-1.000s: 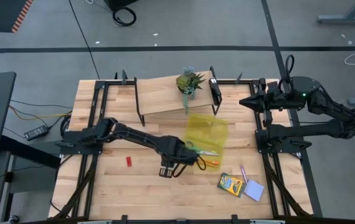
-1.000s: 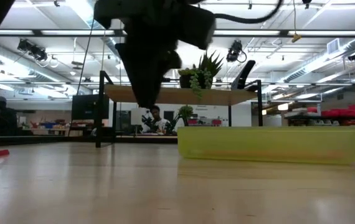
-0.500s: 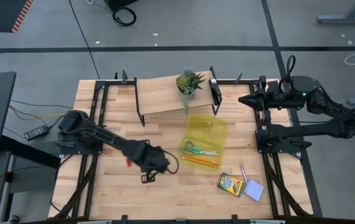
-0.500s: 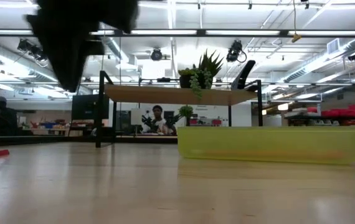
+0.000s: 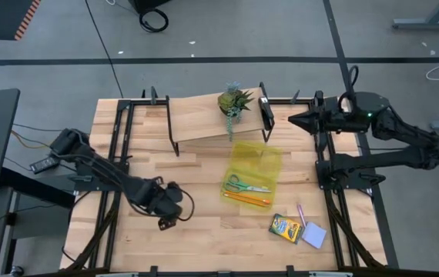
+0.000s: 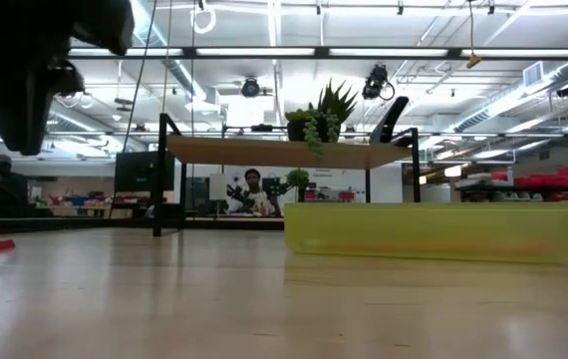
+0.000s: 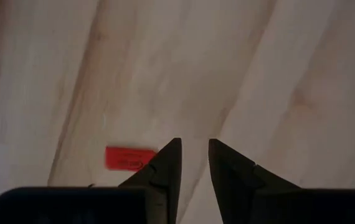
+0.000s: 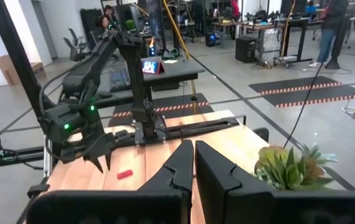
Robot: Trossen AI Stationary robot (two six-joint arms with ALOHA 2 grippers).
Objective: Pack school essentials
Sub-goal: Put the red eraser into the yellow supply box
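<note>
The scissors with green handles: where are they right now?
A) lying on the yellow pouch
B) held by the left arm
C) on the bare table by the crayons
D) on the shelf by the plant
A: the high view shows the green-handled scissors lying on the yellow pouch.

Both my arms are matte black, built of slim tubular links between rounded joint housings. The left arm [image 5: 104,173] carries a black cable looped beside its wrist; the right arm [image 5: 393,131] has a cable loop at its 12 o'clock edge and a small green indicator light on its housing. Each sits on a black bracket base. My left tool [image 7: 193,163] ends in two dark, wedge-shaped fingers tapering to blunt points. My right tool [image 8: 194,163] has the same angular black fingers on a broad dark body.
</note>
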